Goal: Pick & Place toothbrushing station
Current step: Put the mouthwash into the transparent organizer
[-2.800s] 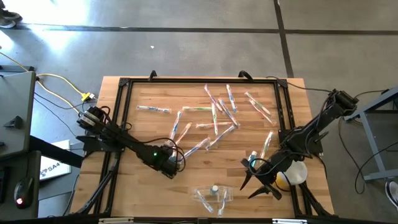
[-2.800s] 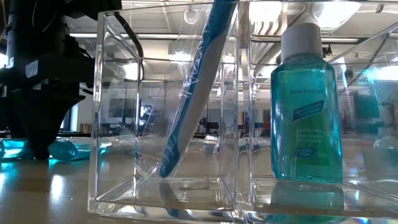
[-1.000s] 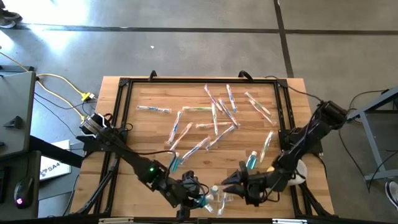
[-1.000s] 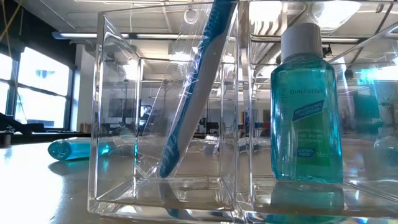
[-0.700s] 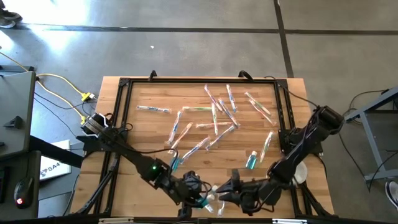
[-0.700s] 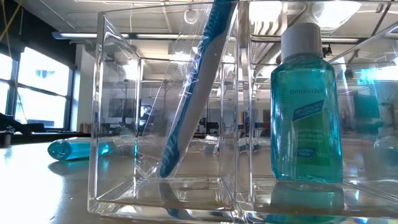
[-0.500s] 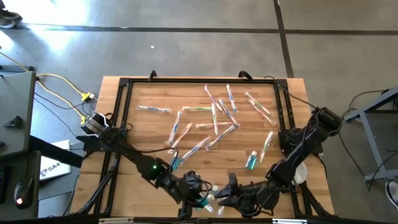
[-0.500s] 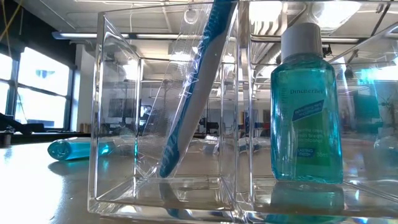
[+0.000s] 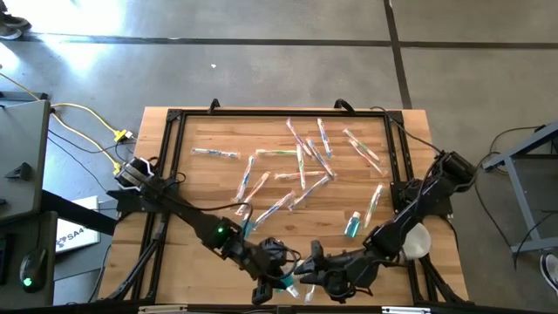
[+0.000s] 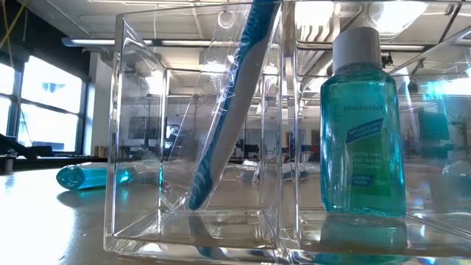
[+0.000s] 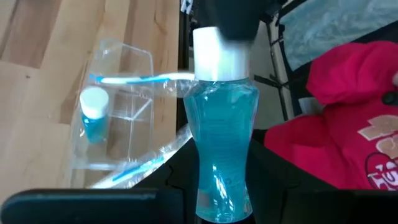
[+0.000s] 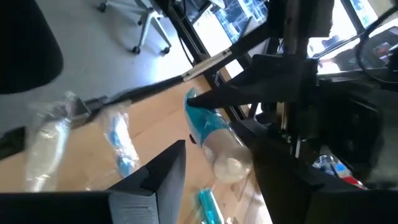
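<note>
Both arms meet at the near edge of the tabletop (image 9: 200, 174), above the clear organizer (image 10: 213, 147).

The left end effector (image 9: 277, 277) is closed narrowly on a blue mouthwash bottle (image 11: 221, 149), holding it up above the organizer. The right end effector (image 9: 307, 270) hangs just right of it with its fingers (image 12: 158, 177) partly open and nothing between them. In the organizer, two toothbrushes lean, one on each side, and one upright mouthwash bottle (image 10: 362, 125) stands between them. Another bottle (image 9: 352, 225) lies on the tabletop to the right; roughly a dozen wrapped toothbrushes (image 9: 301, 161) are scattered farther back.
</note>
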Available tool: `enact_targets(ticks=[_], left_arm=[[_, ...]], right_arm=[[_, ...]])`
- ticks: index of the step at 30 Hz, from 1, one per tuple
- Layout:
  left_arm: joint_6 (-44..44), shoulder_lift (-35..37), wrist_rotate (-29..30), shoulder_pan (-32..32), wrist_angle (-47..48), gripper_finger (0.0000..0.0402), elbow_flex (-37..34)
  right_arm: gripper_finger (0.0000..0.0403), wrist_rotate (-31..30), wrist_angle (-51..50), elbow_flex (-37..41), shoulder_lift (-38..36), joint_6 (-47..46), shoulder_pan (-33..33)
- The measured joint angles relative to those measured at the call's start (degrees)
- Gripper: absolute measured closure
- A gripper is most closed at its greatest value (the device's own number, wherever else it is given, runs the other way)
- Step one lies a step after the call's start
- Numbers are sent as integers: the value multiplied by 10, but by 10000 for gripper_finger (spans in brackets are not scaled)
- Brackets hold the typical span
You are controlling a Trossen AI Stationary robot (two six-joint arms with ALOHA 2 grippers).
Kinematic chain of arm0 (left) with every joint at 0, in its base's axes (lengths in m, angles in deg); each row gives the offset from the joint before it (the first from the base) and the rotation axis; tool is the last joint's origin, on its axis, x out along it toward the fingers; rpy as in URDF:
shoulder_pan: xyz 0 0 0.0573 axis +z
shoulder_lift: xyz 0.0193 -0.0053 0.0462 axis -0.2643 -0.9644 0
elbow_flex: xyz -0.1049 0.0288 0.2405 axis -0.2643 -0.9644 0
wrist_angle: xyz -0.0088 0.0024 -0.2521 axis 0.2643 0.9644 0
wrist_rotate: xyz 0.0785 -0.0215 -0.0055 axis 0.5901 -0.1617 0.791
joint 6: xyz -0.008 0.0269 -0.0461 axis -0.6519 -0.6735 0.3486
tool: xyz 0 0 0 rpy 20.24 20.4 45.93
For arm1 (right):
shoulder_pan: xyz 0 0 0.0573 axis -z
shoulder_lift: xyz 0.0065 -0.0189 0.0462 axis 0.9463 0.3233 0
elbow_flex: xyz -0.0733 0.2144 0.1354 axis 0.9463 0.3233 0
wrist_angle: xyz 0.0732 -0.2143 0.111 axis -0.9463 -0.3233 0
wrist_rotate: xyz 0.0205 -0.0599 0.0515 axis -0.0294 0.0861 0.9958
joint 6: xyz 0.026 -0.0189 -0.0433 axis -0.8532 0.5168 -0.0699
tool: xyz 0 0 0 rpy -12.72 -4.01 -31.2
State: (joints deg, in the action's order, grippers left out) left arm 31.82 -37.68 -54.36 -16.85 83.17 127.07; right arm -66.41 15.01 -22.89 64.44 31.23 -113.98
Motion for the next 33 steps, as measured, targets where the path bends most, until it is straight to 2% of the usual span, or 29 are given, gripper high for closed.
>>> enact_targets(ticks=[9,17,33], left_arm=[[-2,-2,-19,11,0,305,0],[-2,-2,-21,11,1,305,0],[-19,-2,-21,10,1,305,0]], right_arm=[[236,24,5,0,7,19,7],[317,29,5,0,7,27,6],[318,23,-3,0,7,18,-1]])
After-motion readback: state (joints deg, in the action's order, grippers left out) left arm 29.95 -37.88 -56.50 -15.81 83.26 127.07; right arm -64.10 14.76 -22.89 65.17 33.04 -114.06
